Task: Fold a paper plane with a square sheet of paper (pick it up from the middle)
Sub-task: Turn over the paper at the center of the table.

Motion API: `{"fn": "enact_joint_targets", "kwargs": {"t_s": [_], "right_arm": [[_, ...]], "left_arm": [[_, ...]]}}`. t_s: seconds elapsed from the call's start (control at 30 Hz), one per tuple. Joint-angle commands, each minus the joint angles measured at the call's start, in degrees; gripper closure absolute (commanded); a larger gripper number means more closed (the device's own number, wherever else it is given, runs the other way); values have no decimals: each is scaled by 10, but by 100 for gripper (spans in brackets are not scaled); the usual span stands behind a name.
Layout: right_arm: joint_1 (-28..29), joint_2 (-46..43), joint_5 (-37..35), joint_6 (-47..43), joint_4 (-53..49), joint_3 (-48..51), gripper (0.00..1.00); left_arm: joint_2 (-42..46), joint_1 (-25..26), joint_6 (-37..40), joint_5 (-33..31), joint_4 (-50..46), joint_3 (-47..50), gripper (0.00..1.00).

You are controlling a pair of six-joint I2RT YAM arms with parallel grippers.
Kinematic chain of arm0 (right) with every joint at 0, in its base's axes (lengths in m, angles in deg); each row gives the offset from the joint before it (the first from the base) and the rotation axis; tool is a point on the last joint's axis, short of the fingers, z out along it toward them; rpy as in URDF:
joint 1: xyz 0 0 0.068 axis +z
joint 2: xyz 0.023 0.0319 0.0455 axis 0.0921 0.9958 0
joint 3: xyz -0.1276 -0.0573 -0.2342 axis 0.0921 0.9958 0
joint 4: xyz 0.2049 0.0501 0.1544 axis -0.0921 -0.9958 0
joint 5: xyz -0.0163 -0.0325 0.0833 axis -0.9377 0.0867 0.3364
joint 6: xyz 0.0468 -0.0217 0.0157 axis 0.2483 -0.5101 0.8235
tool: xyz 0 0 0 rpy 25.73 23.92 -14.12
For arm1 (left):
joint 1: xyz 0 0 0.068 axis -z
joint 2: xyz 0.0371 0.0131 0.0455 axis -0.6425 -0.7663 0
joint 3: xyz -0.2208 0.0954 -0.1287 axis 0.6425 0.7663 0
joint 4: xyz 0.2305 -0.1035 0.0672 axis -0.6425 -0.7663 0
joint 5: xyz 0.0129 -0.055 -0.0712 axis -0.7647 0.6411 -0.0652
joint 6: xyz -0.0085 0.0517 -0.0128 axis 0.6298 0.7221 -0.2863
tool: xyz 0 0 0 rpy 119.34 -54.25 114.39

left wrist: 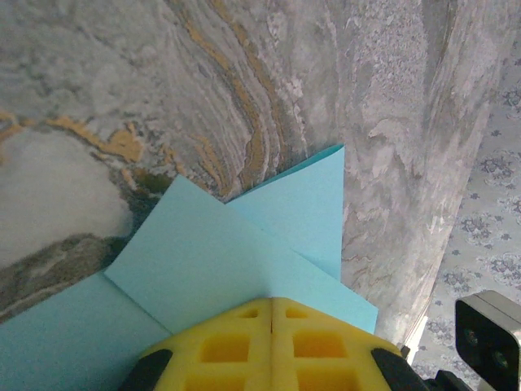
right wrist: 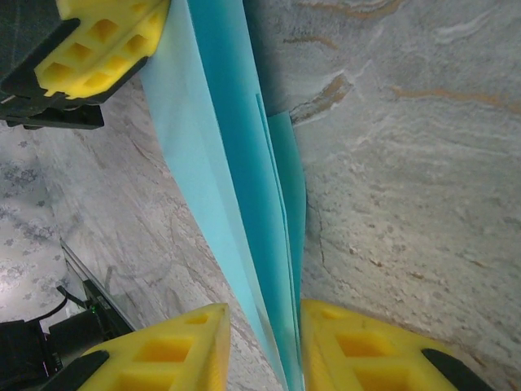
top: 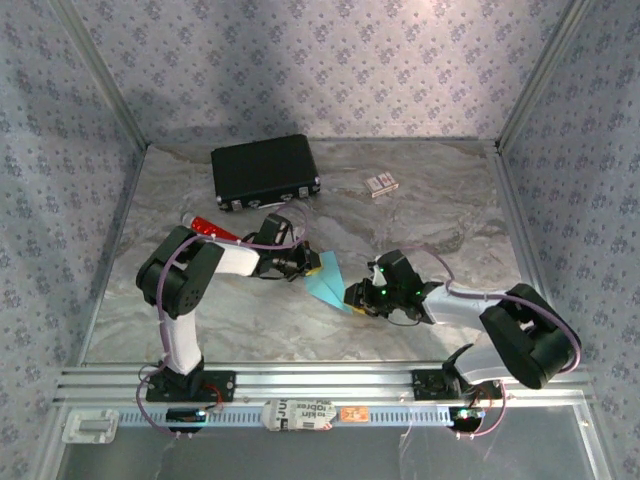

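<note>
Top: thin cyan sheet of paper (top: 325,282), part-folded into a pointed wedge, on marbled grey table (top: 420,230), betw. both sets of tips. Left arm elbow-up, left gripper (top: 303,264) low; right gripper (top: 353,298) low opposite.
Left wrist: smooth matte flaps, crisp creases, just ahead of yellow ribbed fingers (left wrist: 236,346); fully closed, tips on sheet.
Right wrist: sheet edge-on betw. fingers (right wrist: 358,350), narrowly parted, one pad touching, other just clear.

Matt smooth paper plane (left wrist: 228,261), veined stone-look table (top: 430,210), yellow plastic left gripper (left wrist: 271,305)
</note>
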Motion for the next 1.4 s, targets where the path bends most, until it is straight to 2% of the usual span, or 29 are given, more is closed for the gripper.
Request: {"fn": "enact_joint_targets", "kwargs": {"t_s": [0.0,0.2,0.5,0.67,0.8,0.93,1.1,1.23,1.37], "right_arm": [[-5,11,14,-6,12,-9,71],[-10,13,17,-11,11,-10,75],[-14,-10,27,-35,3,0,91],[-18,-51,15,-59,-33,3,93],[-24,-94,0,-79,-75,3,93],[-24,-152,-55,-128,-187,-27,93],[-21,-202,-129,-191,-336,-89,93],[-11,-213,-184,-233,-413,-141,93],[11,-202,-280,-251,-496,-198,93]], "left_arm": [[-3,-7,-5,-34,-29,19,97],[-1,-7,-6,-34,-29,20,97],[30,-7,-21,-16,-27,6,92],[71,-7,-16,-11,-45,-12,84],[106,-7,-5,-11,-69,-24,70],[141,-6,23,-22,-110,-35,63],[170,-6,47,-35,-147,-38,60],[182,-7,52,-40,-156,-36,60],[198,-6,64,-52,-175,-41,59]]}}
